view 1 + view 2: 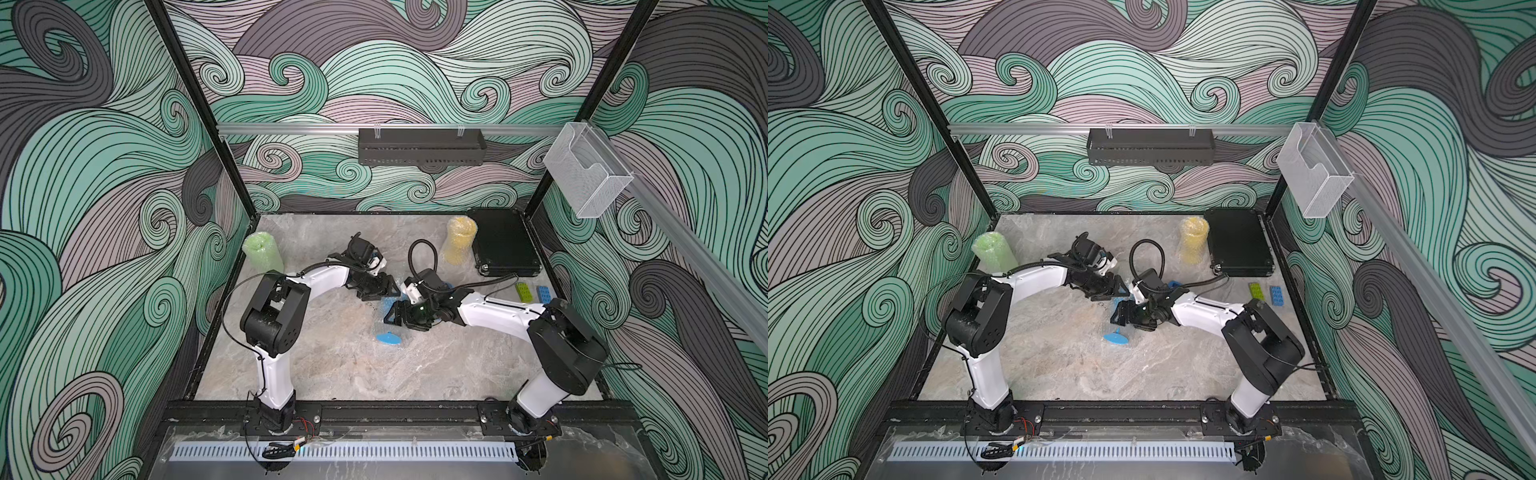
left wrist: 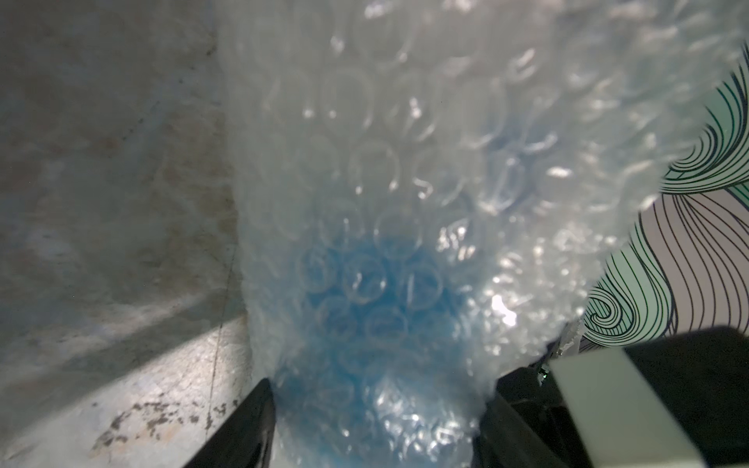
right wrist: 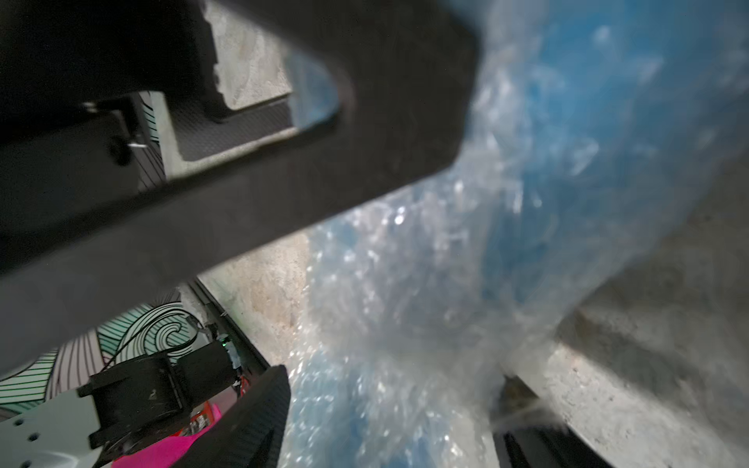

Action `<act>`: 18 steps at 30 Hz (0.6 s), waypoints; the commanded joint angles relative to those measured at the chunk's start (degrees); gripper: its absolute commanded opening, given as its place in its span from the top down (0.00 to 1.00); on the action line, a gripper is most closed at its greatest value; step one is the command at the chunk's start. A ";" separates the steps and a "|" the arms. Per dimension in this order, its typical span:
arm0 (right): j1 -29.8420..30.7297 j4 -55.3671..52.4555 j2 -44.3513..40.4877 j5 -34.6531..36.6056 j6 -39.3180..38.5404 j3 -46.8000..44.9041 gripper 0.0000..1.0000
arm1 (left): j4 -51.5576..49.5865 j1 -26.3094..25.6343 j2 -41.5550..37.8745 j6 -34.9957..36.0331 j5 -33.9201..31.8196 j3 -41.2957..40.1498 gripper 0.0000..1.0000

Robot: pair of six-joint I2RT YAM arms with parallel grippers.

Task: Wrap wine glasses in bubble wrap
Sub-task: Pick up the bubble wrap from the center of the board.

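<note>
A blue wine glass lies on its side mid-table, its round foot (image 1: 389, 337) bare and pointing to the front. Bubble wrap (image 2: 405, 162) covers its bowl (image 2: 364, 308). My left gripper (image 2: 381, 405) is partly open around the wrapped bowl, a finger on each side. My right gripper (image 3: 393, 389) is closing around the same wrapped glass (image 3: 567, 101) lower down, its jaws still open. In both top views the two grippers (image 1: 395, 286) (image 1: 390, 316) meet over the glass. A green glass (image 1: 262, 251) and a yellow glass (image 1: 459, 239) stand wrapped at the back.
A black case (image 1: 503, 245) lies at the back right beside the yellow glass. A green block (image 1: 523, 291) and a blue block (image 1: 544, 295) lie near the right edge. The left gripper's finger (image 3: 324, 162) crosses the right wrist view.
</note>
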 commanded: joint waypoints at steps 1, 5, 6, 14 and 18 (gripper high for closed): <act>0.09 1.32 -0.22 1.87 1.64 -0.70 0.24 | -2.89 0.00 1.13 -0.04 -1.52 -0.43 0.30; -0.58 0.59 -1.76 3.23 1.20 -1.42 0.28 | -3.83 0.06 0.87 -0.08 -1.43 0.53 0.30; -0.58 1.69 -1.49 3.06 1.69 -2.03 0.31 | -3.75 0.05 0.83 -0.38 -1.11 0.76 0.29; -0.73 4.84 1.46 1.44 2.20 -3.08 0.57 | -5.08 0.30 -2.33 -0.91 1.34 2.22 0.20; -1.01 4.24 0.68 0.53 1.13 -2.23 0.81 | -5.78 1.30 -4.92 -0.94 1.65 2.57 0.18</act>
